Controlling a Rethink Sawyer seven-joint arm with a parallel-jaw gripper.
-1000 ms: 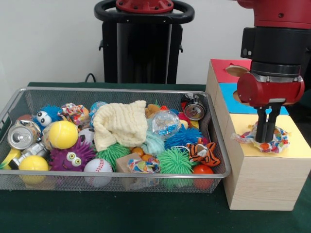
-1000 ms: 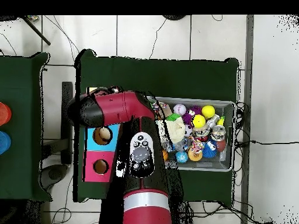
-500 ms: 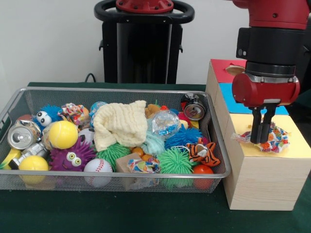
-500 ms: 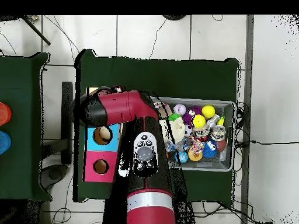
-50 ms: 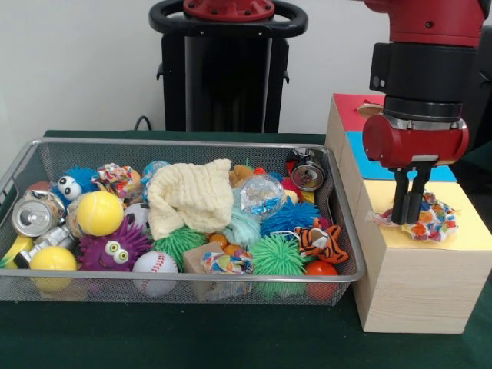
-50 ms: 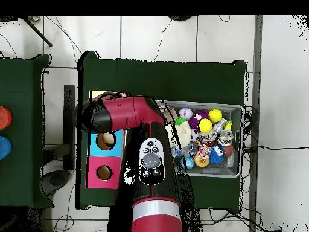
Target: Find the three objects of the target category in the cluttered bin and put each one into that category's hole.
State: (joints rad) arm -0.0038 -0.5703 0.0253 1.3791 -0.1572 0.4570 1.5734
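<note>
Arm (image 5: 421, 46): glossy red shell over a black cylindrical wrist section, silver ring beneath, rounded red end housing. Gripper (image 5: 407, 207): two slim black fingers below that housing. Overhead: arm's (image 6: 130, 113) upper link carries a white-and-grey button panel.

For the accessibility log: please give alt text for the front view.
The tool hangs over a crumpled colourful wrapper lying on the yellow top of a wooden box. Beside it, a wire bin is crowded with balls, cans, spiky toys and a cream cloth.
</note>
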